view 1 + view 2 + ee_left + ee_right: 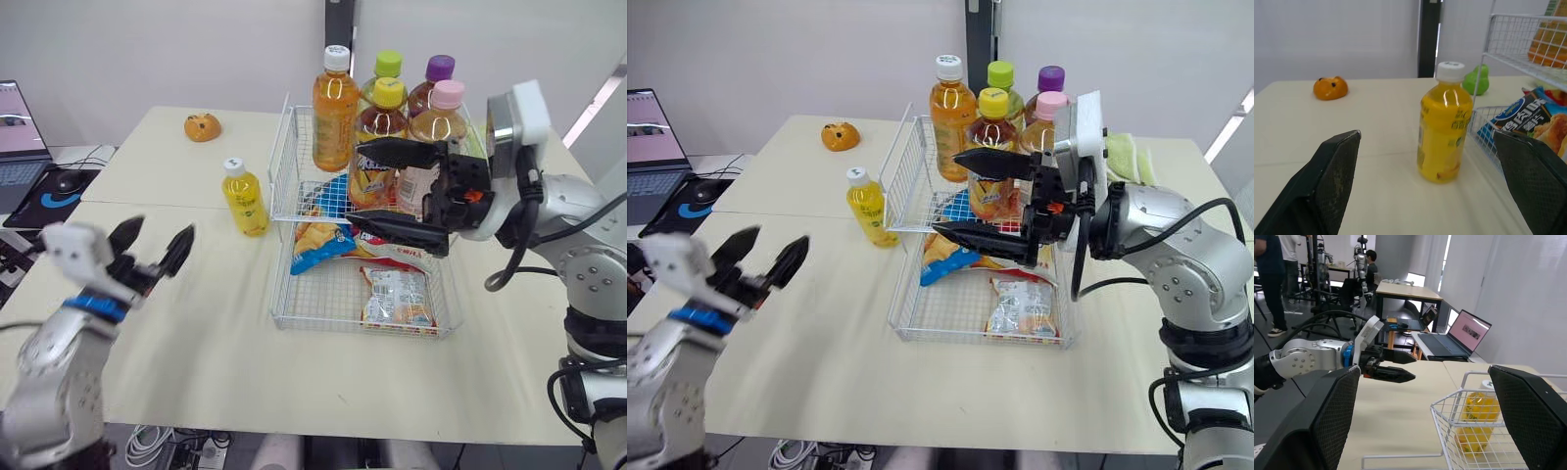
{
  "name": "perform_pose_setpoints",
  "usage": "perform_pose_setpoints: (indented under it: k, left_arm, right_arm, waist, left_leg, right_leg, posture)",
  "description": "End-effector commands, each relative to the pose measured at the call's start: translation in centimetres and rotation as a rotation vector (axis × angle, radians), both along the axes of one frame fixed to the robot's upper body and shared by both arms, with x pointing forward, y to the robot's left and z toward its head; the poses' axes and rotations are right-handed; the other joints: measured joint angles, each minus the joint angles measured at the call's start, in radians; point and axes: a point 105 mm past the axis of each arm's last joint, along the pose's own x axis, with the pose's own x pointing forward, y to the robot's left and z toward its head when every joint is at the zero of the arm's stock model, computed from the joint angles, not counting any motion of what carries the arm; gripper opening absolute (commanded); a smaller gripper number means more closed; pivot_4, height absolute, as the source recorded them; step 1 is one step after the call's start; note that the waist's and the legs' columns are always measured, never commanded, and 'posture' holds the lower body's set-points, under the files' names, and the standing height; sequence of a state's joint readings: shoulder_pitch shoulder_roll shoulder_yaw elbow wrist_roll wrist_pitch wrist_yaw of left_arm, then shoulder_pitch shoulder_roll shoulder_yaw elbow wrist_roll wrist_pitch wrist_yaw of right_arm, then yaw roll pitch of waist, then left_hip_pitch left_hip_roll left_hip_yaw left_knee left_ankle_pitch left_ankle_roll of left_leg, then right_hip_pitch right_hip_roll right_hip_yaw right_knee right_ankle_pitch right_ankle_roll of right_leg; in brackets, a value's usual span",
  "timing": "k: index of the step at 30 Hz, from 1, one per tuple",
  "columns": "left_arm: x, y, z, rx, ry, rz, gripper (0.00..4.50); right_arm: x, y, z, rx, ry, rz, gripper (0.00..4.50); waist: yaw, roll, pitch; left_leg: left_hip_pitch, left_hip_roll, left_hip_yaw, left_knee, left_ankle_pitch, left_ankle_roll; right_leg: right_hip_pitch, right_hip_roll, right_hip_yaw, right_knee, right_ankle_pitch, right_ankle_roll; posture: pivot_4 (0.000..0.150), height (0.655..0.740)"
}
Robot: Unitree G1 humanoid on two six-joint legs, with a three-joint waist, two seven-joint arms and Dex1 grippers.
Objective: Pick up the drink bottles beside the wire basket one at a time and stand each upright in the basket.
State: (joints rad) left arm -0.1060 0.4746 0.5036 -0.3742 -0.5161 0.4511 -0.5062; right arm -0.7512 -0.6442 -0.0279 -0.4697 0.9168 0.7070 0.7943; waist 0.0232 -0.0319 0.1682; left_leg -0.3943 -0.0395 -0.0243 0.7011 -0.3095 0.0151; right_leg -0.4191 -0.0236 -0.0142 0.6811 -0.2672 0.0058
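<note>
A small yellow drink bottle (245, 199) with a white cap stands upright on the table, just left of the white wire basket (353, 329). Several taller bottles stand upright at the basket's back, among them an orange one with a white cap (335, 108) and one with a pink cap (447, 94). My left gripper (154, 245) is open, low over the table, left of and nearer than the yellow bottle (1444, 129), which it faces. Above the basket's middle my right gripper (358, 183) hovers open, holding nothing.
Snack bags (397, 299) lie in the basket. An orange toy (202, 127) sits at the table's back left and a green pear toy (1475, 81) behind the basket. A laptop (20, 137) and mouse (67, 181) are on a side desk to the left.
</note>
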Motion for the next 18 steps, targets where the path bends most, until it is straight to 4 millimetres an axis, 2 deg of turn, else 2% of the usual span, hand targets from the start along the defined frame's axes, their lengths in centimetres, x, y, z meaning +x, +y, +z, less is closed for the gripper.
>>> perform_pose_setpoints:
  k: [1, 5, 11, 14, 18]
  left_arm:
    - [2.6, -1.5, 0.7, 0.028, -0.013, -0.035, 4.49]
    - [5.4, -2.9, 1.5, 0.035, -0.028, -0.078, 4.49]
    - [8.8, -3.6, 2.2, 0.012, -0.038, -0.073, 4.49]
    - [10.1, -4.0, 2.4, 0.021, -0.044, -0.066, 4.49]
    - [11.2, -4.5, 2.9, 0.028, -0.060, -0.067, 4.49]
  right_arm:
    - [-1.0, -1.1, 1.0, 0.017, -0.065, -0.062, 4.50]
    - [-1.7, -2.0, 1.0, 0.014, -0.076, -0.132, 4.50]
    - [-2.7, -3.1, 1.0, 0.013, -0.080, -0.203, 4.50]
    - [-3.1, -3.4, 1.2, 0.010, -0.083, -0.220, 4.50]
    - [-2.6, -3.4, 1.1, 0.002, -0.073, -0.244, 4.50]
  waist:
    - [-0.001, 0.000, 0.000]
    - [-0.003, 0.000, 0.000]
    - [-0.003, 0.000, 0.000]
    - [-0.002, 0.000, 0.000]
    - [-0.002, 0.000, 0.000]
  left_leg:
    - [0.000, 0.000, 0.000, 0.000, 0.000, 0.000]
    - [-0.002, 0.000, 0.001, 0.000, 0.001, -0.002]
    - [-0.002, 0.000, 0.001, 0.000, 0.002, -0.003]
    - [-0.002, 0.000, 0.001, 0.000, 0.001, -0.001]
    - [-0.002, 0.000, 0.001, 0.000, 0.002, -0.003]
  right_leg:
    - [0.000, 0.000, 0.000, 0.000, 0.000, 0.000]
    - [-0.002, 0.000, 0.000, -0.001, 0.000, 0.000]
    - [-0.002, 0.000, 0.001, -0.001, 0.000, 0.000]
    - [-0.002, 0.000, 0.001, 0.000, 0.000, 0.000]
    - [-0.002, 0.000, 0.001, -0.001, 0.000, 0.000]
  posture:
    - [0.150, 0.7400]
    - [0.150, 0.7400]
    - [0.150, 0.7400]
    - [0.150, 0.7400]
    - [0.150, 0.7400]
